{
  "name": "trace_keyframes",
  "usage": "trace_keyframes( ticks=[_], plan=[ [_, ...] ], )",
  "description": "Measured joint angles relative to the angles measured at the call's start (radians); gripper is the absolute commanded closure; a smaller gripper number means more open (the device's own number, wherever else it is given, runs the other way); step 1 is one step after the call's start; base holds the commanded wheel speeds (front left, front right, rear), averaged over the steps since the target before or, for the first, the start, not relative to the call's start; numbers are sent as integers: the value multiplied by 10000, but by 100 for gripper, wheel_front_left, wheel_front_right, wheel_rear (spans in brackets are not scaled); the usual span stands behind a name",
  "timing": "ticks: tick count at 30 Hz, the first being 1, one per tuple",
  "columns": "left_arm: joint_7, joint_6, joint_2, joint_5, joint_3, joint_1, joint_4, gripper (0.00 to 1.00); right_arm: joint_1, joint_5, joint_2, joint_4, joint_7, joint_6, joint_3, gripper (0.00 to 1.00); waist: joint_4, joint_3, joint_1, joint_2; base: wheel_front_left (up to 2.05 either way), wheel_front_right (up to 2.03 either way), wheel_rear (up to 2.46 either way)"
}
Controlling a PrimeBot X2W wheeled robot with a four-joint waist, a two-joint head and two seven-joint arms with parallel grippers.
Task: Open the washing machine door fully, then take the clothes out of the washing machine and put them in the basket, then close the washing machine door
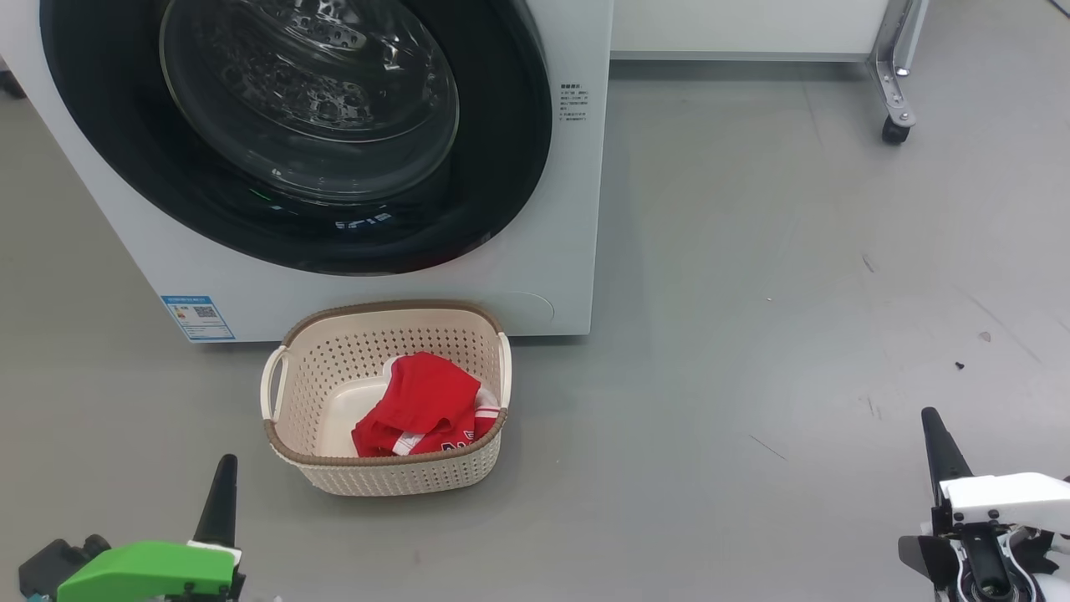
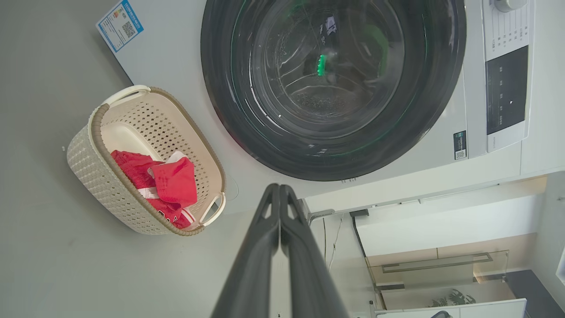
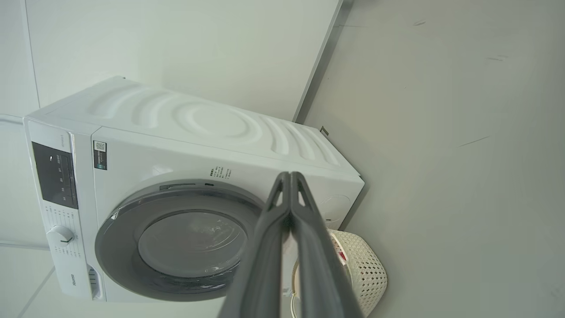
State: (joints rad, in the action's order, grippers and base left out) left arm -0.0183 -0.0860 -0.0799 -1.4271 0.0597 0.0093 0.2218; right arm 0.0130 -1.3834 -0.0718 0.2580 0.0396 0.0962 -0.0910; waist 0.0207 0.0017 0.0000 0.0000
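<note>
The washing machine door (image 1: 309,117) sits shut against the white washing machine (image 1: 577,209). Just in front, the basket (image 1: 393,472) stands on the floor with a red garment (image 1: 422,405) inside. The left gripper (image 1: 224,485) and the right gripper (image 1: 934,431) are both clenched on nothing, apart from the basket

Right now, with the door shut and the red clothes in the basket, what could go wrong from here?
1. The washing machine door looks closed, but a latch cannot be confirmed; it might swing open.
2. The red clothes pile against one side of the basket, near its rim, and could spill if it is moved.
</note>
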Motion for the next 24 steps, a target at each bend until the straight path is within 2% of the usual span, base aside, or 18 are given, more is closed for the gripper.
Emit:
trace_keyframes(
  ticks=[24],
  plan=[
    [566,-253,-63,-2414,-483,-436,303,100,449,-2169,332,171,654,201,-382,100,-212,14,0,0,0,0,0]
  ],
)
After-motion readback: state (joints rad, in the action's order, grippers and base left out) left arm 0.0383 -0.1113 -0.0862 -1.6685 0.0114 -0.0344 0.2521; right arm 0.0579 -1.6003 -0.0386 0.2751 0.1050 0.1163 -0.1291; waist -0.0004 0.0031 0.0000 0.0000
